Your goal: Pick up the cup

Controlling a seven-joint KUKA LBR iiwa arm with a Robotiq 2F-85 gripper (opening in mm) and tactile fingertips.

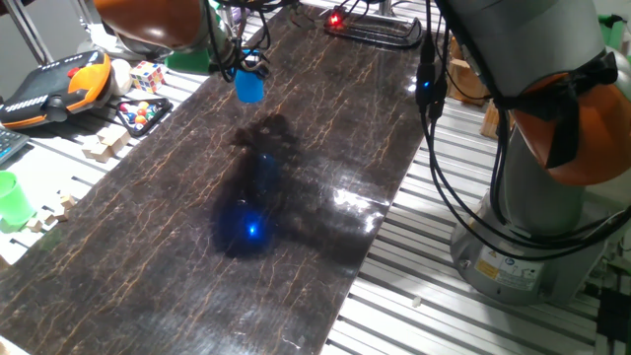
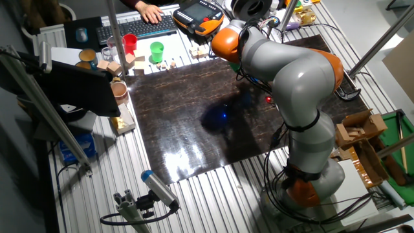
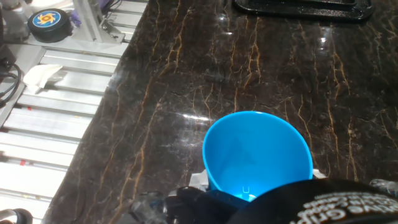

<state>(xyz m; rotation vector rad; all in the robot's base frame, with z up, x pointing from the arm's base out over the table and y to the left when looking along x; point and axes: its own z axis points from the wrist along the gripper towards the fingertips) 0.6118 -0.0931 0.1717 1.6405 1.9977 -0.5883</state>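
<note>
From one fixed view, the cup (image 1: 250, 88) hangs in the air under the arm, well above the dark tabletop (image 1: 177, 247), gripped from above by the hand (image 1: 243, 67). The other fixed view hides both behind the arm's bulk; a green cup (image 2: 156, 51) stands far off by the keyboard. In the hand view, the cup (image 3: 258, 155) fills the lower frame, mouth facing the camera, clamped at its rim. To finish well, I judge the lift should stay slow and level so the thin rim does not slip.
</note>
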